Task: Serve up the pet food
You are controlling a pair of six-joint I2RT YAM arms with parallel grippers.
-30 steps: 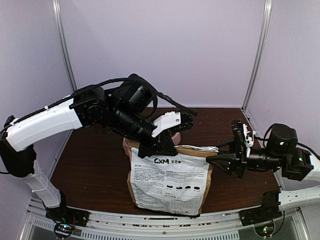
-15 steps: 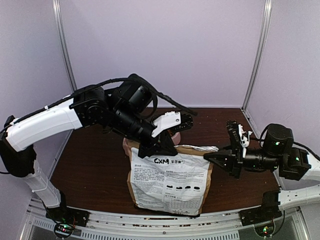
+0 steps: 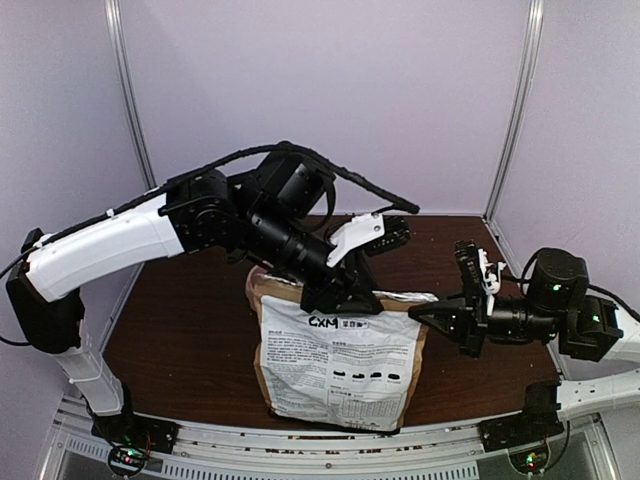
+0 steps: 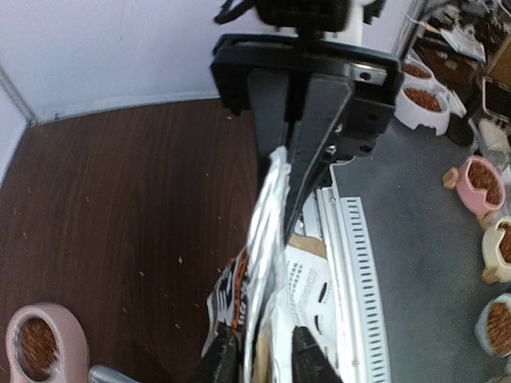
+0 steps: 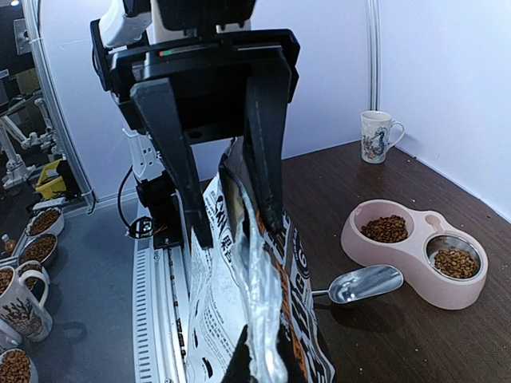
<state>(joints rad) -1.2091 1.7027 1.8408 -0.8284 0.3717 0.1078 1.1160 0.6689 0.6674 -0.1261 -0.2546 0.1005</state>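
Pet food (image 5: 386, 228) in bowl (image 5: 399, 270), apart from left hand (image 5: 235, 225).

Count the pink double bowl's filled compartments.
2, in the pink plastic double bowl: the bare compartment nearer the white mug, the steel-lined one beside it. Both hold reddish-brown kibble.

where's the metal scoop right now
In the right wrist view, the metal scoop lies on the table between the bag and the pink double bowl.

table (image 3: 180, 320): dark wood | on it: bag (image 3: 340, 365), pink bowl (image 5: 393, 255), scoop (image 5: 367, 283), mug (image 5: 374, 137)
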